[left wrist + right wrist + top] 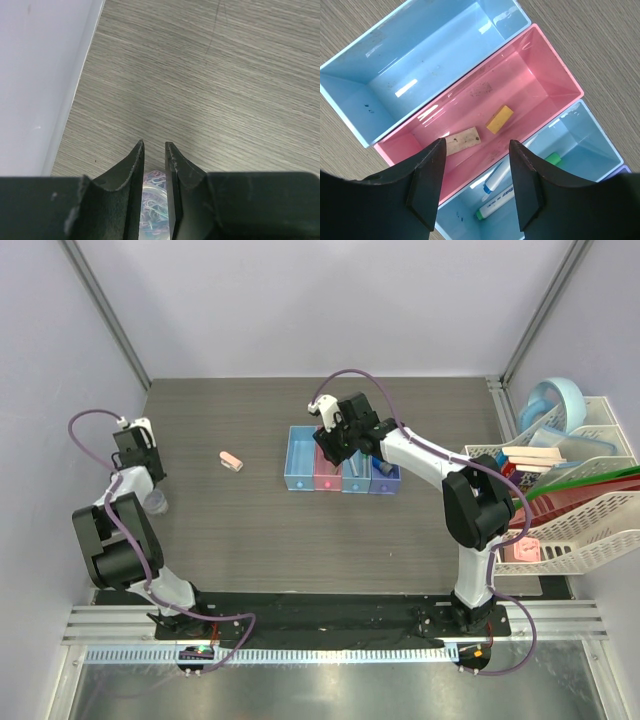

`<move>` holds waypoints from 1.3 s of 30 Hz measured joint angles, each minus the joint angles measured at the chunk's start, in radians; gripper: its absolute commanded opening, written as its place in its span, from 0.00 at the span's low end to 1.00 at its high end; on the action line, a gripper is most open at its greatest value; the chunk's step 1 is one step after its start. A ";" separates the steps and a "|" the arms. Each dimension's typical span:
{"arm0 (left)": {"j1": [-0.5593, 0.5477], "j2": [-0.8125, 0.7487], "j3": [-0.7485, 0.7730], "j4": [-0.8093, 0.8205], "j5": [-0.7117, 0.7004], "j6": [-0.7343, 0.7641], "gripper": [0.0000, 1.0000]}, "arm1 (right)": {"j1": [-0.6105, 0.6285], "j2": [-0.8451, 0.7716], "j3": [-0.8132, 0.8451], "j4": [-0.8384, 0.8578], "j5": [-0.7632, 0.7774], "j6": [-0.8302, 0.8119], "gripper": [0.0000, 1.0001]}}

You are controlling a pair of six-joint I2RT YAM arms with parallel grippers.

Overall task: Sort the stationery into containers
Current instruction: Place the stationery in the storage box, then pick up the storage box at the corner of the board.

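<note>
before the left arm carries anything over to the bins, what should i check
1. clear round container pinched in left claw: not ok, claw is empty
2. container lifted off the table: not ok
3. right claw open, empty: ok
4. space above the bins free: not ok, right claw hangs over the pink bin
5. end light blue bin empty: ok
6. pink stapler sorted: not ok, lies on the table
</note>
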 measured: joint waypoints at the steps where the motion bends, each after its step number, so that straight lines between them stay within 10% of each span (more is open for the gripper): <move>1: 0.000 -0.004 0.002 -0.003 0.006 -0.001 0.23 | 0.000 0.000 0.000 0.000 0.002 0.000 0.59; 23: -0.328 0.073 0.299 -0.061 0.050 -0.023 0.21 | -0.019 -0.096 -0.002 -0.063 0.069 -0.081 0.77; 29: -0.405 0.134 0.368 -0.098 0.013 -0.043 0.76 | -0.043 -0.128 -0.029 -0.061 0.066 -0.079 0.78; 39: -0.172 -0.021 0.190 -0.176 -0.016 -0.070 1.00 | -0.046 -0.136 -0.055 -0.069 0.058 -0.078 0.79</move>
